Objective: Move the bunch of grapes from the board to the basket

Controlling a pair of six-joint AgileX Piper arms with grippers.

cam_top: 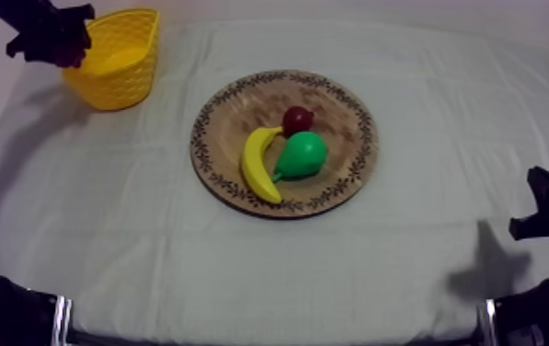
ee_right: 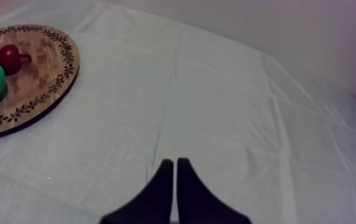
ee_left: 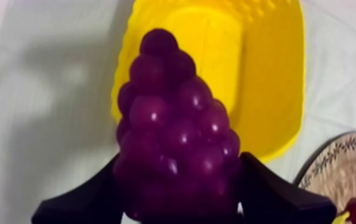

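Here, a grey-white cloth (cam_top: 149, 248) covers the desk, lying creased and rumpled, with a shadow falling on it near each arm. Behind the far edge stands a plain pale wall (ee_right: 311, 36). There is one round board (cam_top: 337, 106) with a patterned rim at the middle of the cloth, and one yellow basket (cam_top: 120, 92) at the far left, well apart from the board. Three fruits lie on the board: one banana (cam_top: 257, 167), one green pear (cam_top: 303, 155) touching it, and one small red fruit (cam_top: 297, 120) just beyond the pear. One bunch of purple grapes (ee_left: 177, 131) is off the board, clamped between the two black fingers (ee_left: 269, 193) of the left hand (cam_top: 57, 41), which hangs at the basket's left rim. From the left wrist, the bunch stands against the basket's open inside, but I cannot tell whether it is over the inside or just beside the rim. The right hand (ee_right: 175, 164) sits low at the right over bare cloth, its fingers pressed together on nothing.
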